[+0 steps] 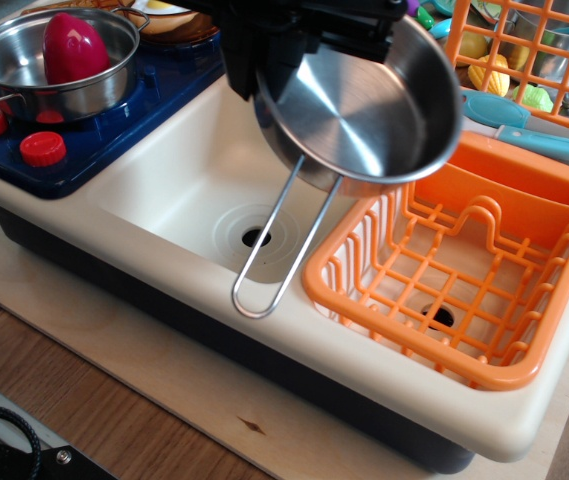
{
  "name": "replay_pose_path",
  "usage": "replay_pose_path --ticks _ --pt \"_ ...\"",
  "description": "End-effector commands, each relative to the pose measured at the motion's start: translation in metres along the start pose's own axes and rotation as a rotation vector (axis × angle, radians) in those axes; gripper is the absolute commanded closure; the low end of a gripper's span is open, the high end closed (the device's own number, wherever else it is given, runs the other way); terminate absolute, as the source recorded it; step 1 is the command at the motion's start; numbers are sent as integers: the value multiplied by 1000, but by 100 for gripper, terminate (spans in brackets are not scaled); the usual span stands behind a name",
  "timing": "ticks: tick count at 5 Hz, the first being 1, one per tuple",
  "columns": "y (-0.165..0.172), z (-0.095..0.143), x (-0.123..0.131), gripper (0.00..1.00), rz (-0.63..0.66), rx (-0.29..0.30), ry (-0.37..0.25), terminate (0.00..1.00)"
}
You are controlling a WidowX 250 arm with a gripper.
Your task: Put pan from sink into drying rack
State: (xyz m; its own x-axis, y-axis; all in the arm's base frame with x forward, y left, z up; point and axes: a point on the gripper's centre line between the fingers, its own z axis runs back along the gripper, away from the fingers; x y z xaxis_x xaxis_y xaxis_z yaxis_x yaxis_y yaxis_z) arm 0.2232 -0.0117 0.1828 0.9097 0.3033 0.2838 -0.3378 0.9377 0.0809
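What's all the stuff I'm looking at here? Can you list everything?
pan: one, shiny steel, held tilted in the air over the sink and the far-left corner of the drying rack, its wire handle hanging down
sink: one, cream-white, centre, nothing in it
drying rack: one, orange, right of the sink
pot: one, steel, on the stove at far left
toy vegetable: one, magenta, inside the pot
stove: one, dark blue, left of the sink
knobs: two, red, on the stove front
crate: one, orange lattice, far right
utensils: two, teal handles, behind the rack
gripper: one, black, gripping the pan's left rim
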Motion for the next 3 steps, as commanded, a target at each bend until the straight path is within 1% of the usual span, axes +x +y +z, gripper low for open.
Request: replay_pose_path --ticks 1,2,3 --pt "-12 2 -1 100 -87 -197 34 0" --pt "-31 -21 -7 100 -89 -190 16 0" --pt "-42 -39 -10 100 -48 -202 -10 100"
